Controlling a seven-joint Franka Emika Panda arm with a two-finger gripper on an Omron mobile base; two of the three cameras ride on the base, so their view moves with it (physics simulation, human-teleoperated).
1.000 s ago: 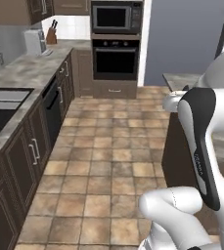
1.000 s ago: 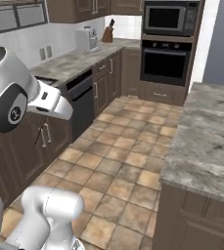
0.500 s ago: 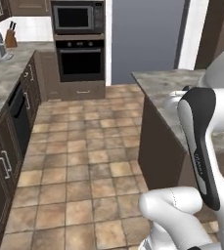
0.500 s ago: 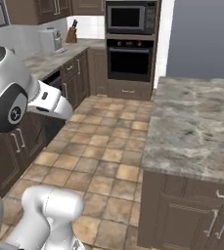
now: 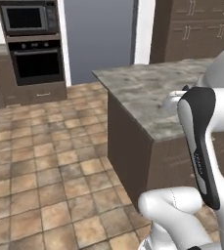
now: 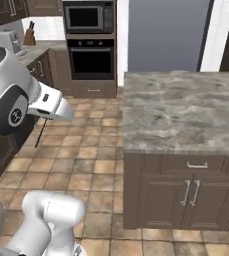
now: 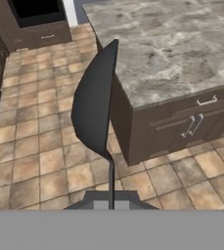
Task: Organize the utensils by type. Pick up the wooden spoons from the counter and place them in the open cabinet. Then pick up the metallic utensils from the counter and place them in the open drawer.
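The white arm stood folded high above its base, its gripper (image 7: 111, 204) clamped tight on a thin dark utensil (image 7: 97, 102).

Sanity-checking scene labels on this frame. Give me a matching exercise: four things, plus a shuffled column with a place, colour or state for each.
Things:
1. dark utensil
2. microwave
3. knife block
4. floor

Place, colour or state:
A. tan-brown tiles
B. clamped in the shut pincer
C. directly above the oven
D. far back left in the right base view

Pairs: 1-B, 2-C, 3-D, 4-A
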